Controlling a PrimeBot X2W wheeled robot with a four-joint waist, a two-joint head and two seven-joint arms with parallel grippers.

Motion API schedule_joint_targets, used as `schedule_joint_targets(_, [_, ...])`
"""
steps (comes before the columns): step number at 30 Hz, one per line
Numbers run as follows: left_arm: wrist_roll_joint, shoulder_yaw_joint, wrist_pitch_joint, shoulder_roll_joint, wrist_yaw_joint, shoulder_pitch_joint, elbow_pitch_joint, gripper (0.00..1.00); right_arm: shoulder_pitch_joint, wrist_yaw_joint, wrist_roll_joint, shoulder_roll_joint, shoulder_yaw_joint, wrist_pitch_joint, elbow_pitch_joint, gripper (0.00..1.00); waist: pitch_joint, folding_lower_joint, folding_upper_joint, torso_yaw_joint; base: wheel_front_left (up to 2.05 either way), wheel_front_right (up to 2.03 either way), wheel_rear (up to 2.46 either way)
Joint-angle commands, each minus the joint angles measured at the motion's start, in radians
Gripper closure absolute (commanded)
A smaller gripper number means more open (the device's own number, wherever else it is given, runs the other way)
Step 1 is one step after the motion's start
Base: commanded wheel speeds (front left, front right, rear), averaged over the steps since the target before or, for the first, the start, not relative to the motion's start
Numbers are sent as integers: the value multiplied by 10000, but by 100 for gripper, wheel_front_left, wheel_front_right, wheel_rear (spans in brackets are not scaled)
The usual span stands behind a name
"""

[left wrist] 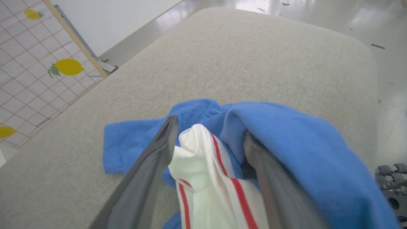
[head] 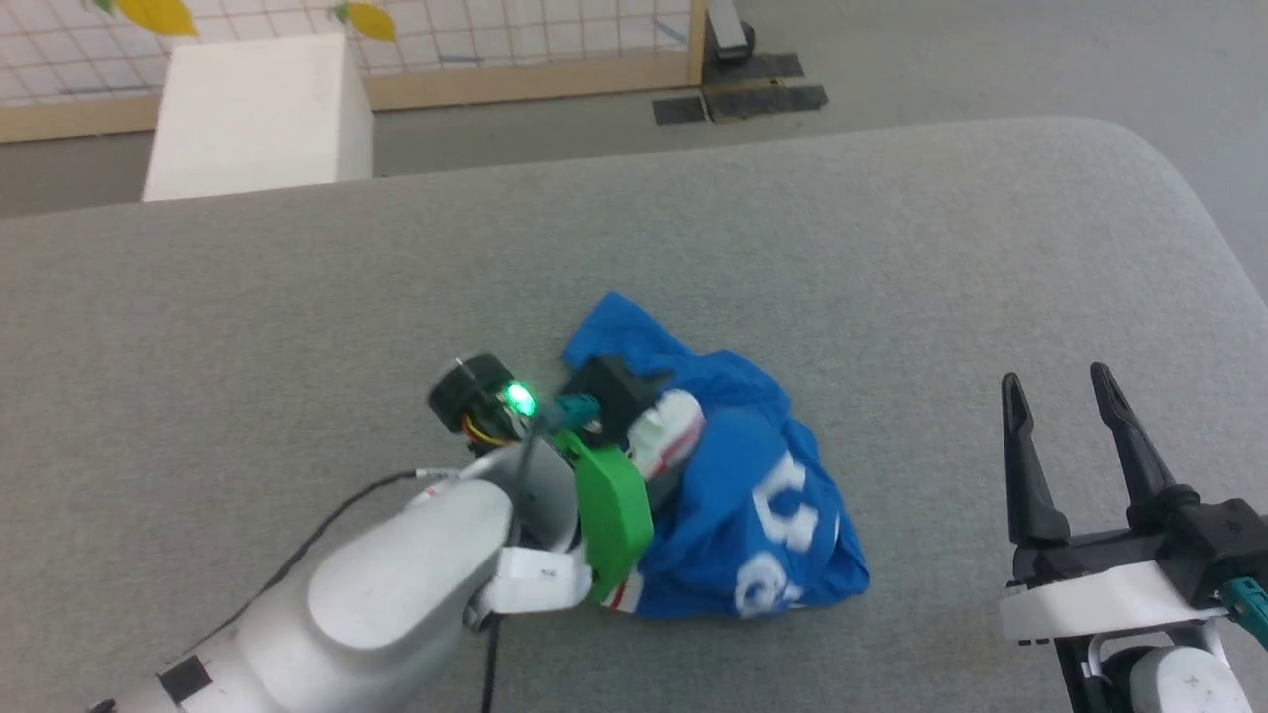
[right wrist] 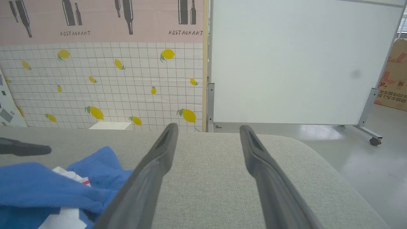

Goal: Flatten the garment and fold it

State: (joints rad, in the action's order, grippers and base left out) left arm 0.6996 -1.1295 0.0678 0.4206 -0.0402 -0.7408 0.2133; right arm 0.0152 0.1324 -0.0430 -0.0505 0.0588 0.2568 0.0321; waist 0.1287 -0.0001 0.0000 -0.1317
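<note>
Fingers of left end effector (left wrist: 208, 127) spread astride garment (left wrist: 305, 143) sleeve; right end effector (right wrist: 208, 126) spread.

Illumination: bright, even, diffuse. Shadows: soft; a narrow dark band lies under the garment (head: 733, 475) at its near edge, head view. Glare: white reflections on the glossy floor (left wrist: 254, 6) beyond the garment, left wrist view. The green lamp (head: 517, 399) just left of the garment blooms to white at its centre. Fingers (left wrist: 143, 190) of the left tool (left wrist: 210, 127) blur close to the lens. Wide-angle distortion tilts the whiteboard (right wrist: 286, 63) frame beyond the garment
</note>
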Motion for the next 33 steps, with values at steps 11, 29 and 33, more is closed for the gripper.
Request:
schedule_joint_targets(11, [-969, 2444, -3255, 331, 3219, 1232, -207, 0, -206, -17, 92, 3, 204, 49, 39, 0, -515, 1, 0, 971, 0, 0, 0])
schedule_joint_targets(29, [-3764, 8281, -3294, -1080, 3313, 6304, -1510, 0, -271, -17, 130, 3, 315, 49, -6, 0, -503, 1, 0, 1309, 0, 0, 0])
schedule_joint_targets(33, [-4256, 9114, -3294, -1593, 2526, 6914, -1740, 0, -327, -17, 121, 3, 388, 49, -24, 0, -529, 1, 0, 1385, 0, 0, 0])
